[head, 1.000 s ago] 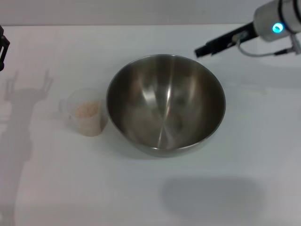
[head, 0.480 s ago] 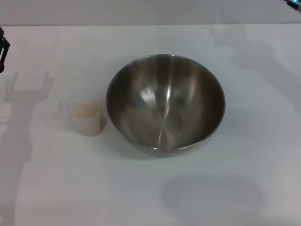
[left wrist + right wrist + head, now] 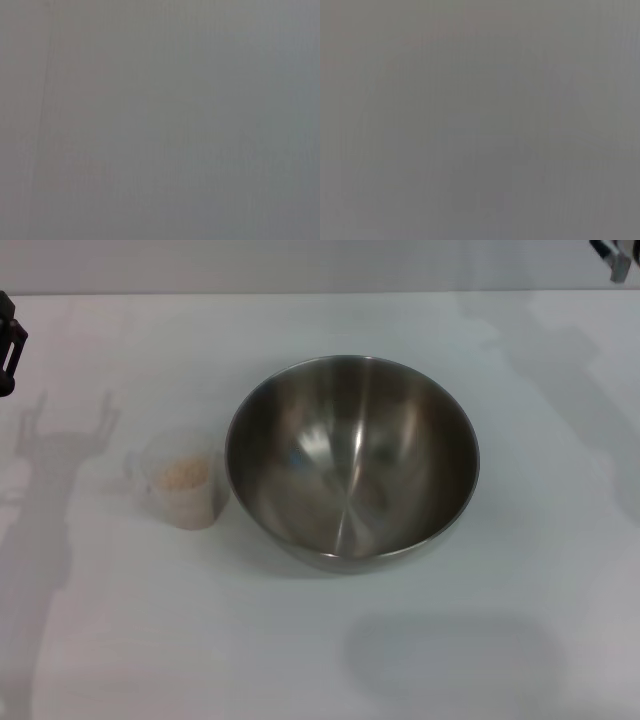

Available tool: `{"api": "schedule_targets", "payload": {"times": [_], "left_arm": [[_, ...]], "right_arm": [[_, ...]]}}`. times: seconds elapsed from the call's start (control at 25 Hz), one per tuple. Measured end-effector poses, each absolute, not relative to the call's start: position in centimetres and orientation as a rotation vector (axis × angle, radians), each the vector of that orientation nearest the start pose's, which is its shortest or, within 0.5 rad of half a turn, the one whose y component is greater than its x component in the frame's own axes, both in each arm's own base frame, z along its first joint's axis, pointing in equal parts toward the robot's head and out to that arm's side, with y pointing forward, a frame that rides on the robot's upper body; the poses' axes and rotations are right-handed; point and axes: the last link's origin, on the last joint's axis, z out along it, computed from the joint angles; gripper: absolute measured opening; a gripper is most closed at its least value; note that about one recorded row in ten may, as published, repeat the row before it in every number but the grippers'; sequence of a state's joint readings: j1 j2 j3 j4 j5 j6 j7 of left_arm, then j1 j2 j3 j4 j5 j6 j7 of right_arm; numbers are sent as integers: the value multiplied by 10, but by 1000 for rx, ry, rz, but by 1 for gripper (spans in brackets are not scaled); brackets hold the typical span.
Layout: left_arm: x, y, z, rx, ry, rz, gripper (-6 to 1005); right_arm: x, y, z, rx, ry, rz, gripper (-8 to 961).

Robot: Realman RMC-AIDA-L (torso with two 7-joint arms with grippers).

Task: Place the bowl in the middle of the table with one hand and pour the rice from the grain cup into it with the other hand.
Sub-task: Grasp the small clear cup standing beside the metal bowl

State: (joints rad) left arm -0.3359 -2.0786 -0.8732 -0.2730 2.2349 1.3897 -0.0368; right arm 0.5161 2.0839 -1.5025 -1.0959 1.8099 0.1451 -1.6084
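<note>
While wrist views show nothing, the bowl (image 3: 352, 462) sits mid-table (image 3: 520, 590).

Bright, even light; soft shadows on table (image 3: 520, 540); wrist views blank.

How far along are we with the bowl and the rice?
The bowl sits near the middle of the table, so placing looks done. Nothing is in hand: the left claw is at the table's left edge and only a sliver of the right claw shows at the far right corner. Still left: the rice is in the cup beside the bowl, and the bowl is empty.
</note>
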Motion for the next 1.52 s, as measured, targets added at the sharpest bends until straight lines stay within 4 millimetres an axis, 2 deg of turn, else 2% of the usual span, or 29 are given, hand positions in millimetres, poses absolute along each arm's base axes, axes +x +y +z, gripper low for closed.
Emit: {"api": "schedule_targets", "payload": {"times": [0.24,0.44,0.56,0.68,0.8,0.84,1.04,1.16,1.2,1.24,1.36,1.4,1.44,1.52], "left_arm": [[-313,306,9,-1413,-381,-827,832],[-312,308,10,-1414,-374,-826,832],[-311,309,10,-1416,-368,-827,832],[-310,309,10,-1419,-365,-828,832],[-309,310,9,-1422,-363,-830,831],[-309,310,9,-1422,-364,-830,831],[-310,308,7,-1428,-367,-827,831],[-311,305,5,-1437,-369,-824,831],[-312,298,2,-1450,-366,-823,831],[-313,295,1,-1453,-365,-821,831],[-315,282,-6,-1472,-356,-789,831],[-314,269,-13,-1470,-336,-742,831],[-314,269,-13,-1470,-336,-742,831],[-313,255,-20,-1471,-323,-692,831]], "right_arm": [[144,451,35,-1836,435,575,333],[151,449,28,-1814,387,482,333],[160,445,28,-1712,360,405,333],[160,439,31,-1574,293,337,333],[164,426,34,-1416,252,356,334],[164,426,34,-1416,252,356,334],[178,396,39,-1235,187,622,334],[200,379,40,-1200,204,846,334],[220,371,41,-1204,243,991,334],[220,371,41,-1204,243,991,334],[248,363,47,-1240,341,1180,334],[255,363,48,-1244,373,1195,334],[261,362,49,-1244,405,1213,333],[270,360,50,-1245,436,1205,333]]}}
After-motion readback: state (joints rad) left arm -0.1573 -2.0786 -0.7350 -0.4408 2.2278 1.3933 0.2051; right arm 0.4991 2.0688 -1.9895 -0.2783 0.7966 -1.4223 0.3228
